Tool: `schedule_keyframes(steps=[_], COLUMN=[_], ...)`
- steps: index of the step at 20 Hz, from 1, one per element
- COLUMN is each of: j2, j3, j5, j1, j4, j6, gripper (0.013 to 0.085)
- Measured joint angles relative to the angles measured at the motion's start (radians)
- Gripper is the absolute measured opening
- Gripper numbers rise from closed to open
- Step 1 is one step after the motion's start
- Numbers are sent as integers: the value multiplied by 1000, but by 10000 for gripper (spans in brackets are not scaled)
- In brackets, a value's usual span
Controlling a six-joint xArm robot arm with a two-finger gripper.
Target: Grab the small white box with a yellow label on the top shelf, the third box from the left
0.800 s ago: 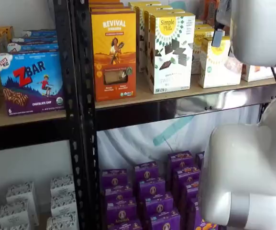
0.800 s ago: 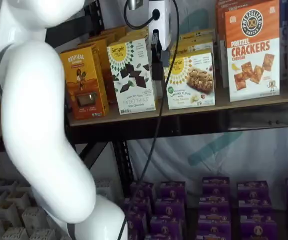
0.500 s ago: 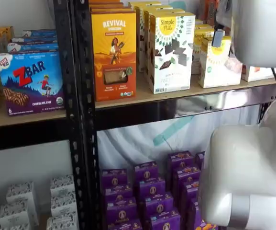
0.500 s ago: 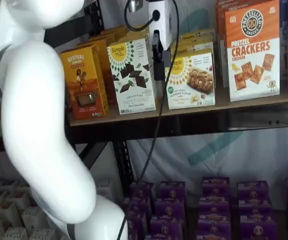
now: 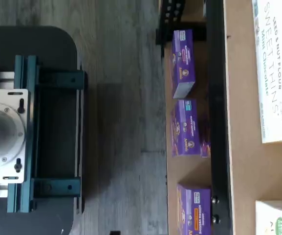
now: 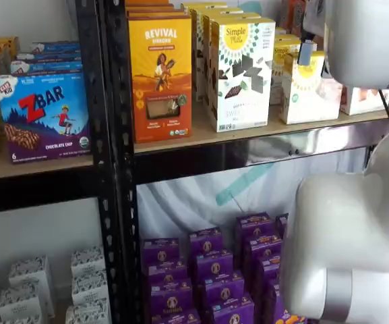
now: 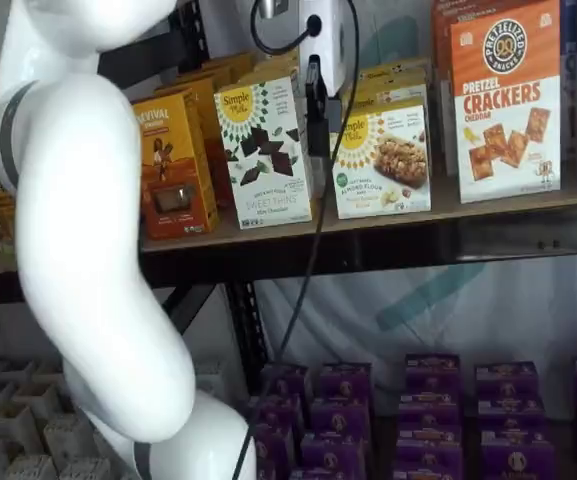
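Two cartons flank the small white box (image 7: 382, 160) near the top shelf (image 7: 388, 215) front edge: the chocolate carton (image 7: 264, 150) just beside, crackers (image 7: 505, 100) farther off. Jaws (image 7: 315, 110) hang before the narrow gap, empty; only one dark finger shows side-on, touching nothing visible

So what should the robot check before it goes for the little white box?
1. Small white box standing upright on the top shelf: ok.
2. End effector up at box height: ok.
3. End effector lined up with the box: not ok; it hangs off to one side, in front of the gap beside the chocolate box.
4. Fingers open: cannot tell, seen side-on.
5. Cable clear of the box: not ok; it hangs across the box's left edge.
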Motion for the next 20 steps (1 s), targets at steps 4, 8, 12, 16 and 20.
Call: schedule_keyframes(steps=[4,8,12,16,20], j2=[18,35,34,71,84], j3=[-33,-65,-64,-103,-101], j5=[12,19,-32,-26,-79], j1=[-26,-60,-76,-79,-75], j4=[56,130,169,179,196], j6=[-6,-11,-17,-15,-13], gripper=[850,850,850,850,850])
